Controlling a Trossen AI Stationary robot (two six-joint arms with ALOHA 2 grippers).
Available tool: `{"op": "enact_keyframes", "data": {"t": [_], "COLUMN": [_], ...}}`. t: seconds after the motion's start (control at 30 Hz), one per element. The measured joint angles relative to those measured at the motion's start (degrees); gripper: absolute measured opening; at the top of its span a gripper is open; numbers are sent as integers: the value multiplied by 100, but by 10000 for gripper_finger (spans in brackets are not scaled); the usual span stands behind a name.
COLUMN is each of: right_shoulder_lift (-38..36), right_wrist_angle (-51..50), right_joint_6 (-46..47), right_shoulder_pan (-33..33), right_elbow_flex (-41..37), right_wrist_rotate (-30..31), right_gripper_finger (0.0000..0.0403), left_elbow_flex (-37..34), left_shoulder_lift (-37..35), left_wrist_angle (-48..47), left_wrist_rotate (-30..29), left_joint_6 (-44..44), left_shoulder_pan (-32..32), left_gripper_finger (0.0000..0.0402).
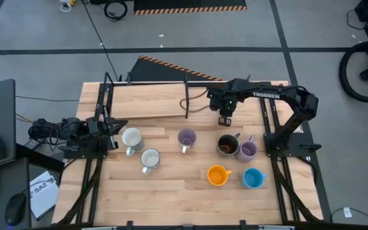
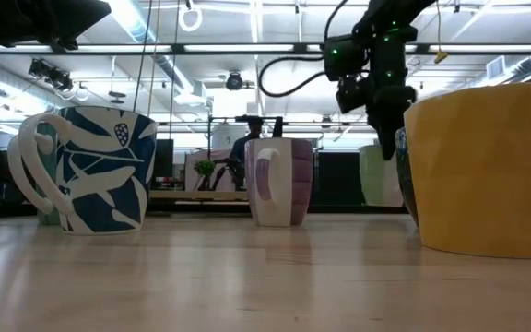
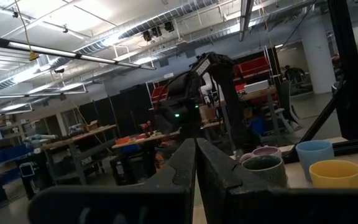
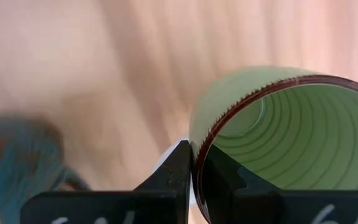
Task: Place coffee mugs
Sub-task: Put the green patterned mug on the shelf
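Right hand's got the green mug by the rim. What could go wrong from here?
1. The right hand grips the green mug by a thin pinch on its rim only, so it could slip or tilt.
2. The brown mug and lilac mug sit close by, so a set-down there might knock them.
The left hand waits, shut.

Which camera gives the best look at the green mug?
The right wrist view: the green mug fills it, ribbed inside and dark rim clear, with the right gripper pinching its wall. The low view shows a pale part behind the orange mug. The high view hides it under the gripper; the left wrist view misses it.
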Motion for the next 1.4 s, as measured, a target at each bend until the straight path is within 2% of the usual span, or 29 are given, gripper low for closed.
{"op": "enact_keyframes", "data": {"t": [0.33,0.53,0.73,1.13,1.4], "right_shoulder_lift": [0,0,0,0,2], "right_wrist_angle": [-182,-443,-413,-253,155], "right_joint_6": [3166,4080,4227,4148,4068], "right_shoulder_pan": [-485,-725,-1102,-1395,-1390], "right_elbow_flex": [0,0,0,0,-329], "right_wrist_rotate": [3,-172,-515,-426,-496], "right_gripper_finger": [34,35,35,35,35], "left_elbow_flex": [0,0,0,0,0], "left_shoulder_lift": [0,0,0,0,0], "left_wrist_angle": [0,-2,-2,25,26], "left_wrist_rotate": [0,0,0,1,1], "left_joint_6": [4,6,7,4,1], "left_shoulder_pan": [0,0,0,0,-1], "left_gripper_finger": [21,21,21,21,21]}}
